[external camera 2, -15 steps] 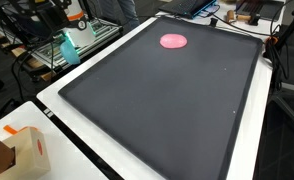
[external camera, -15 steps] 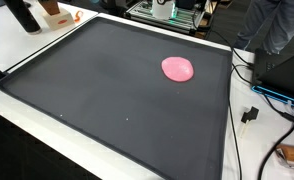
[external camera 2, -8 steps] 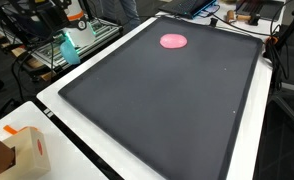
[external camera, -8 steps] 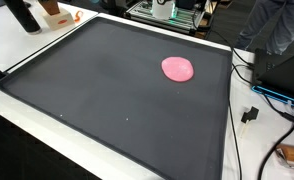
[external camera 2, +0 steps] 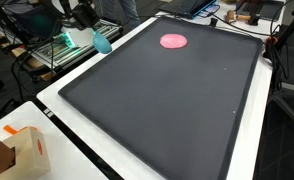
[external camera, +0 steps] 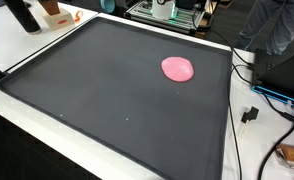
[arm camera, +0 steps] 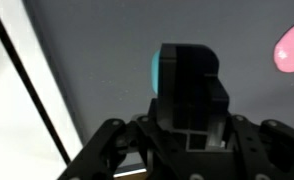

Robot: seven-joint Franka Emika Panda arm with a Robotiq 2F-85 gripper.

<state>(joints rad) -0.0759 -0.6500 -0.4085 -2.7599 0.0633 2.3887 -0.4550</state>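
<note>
The gripper (external camera 2: 86,28) is hanging over the side edge of the black mat (external camera 2: 167,110), close to a far corner as seen in an exterior view. Its fingers are pinching a teal object (external camera 2: 100,43), which is tilting and sitting clear of the mat. In the wrist view the gripper (arm camera: 192,112) is filling the lower half of the picture. A dark block is standing between the finger links, and only a thin strip of the teal object (arm camera: 155,68) is showing beside it. What kind of item it is cannot be made out.

A pink disc (external camera 2: 173,41) is lying flat on the mat near the far edge, well apart from the gripper. The disc is also showing in an exterior view (external camera: 178,69) and at the wrist view's right border (arm camera: 292,50).

The mat (external camera: 107,90) is covering most of a white table (external camera 2: 49,95). A cardboard box (external camera 2: 22,150) is sitting on a separate white table, off the mat. Cables (external camera: 249,110) are trailing along the table's side edge.
</note>
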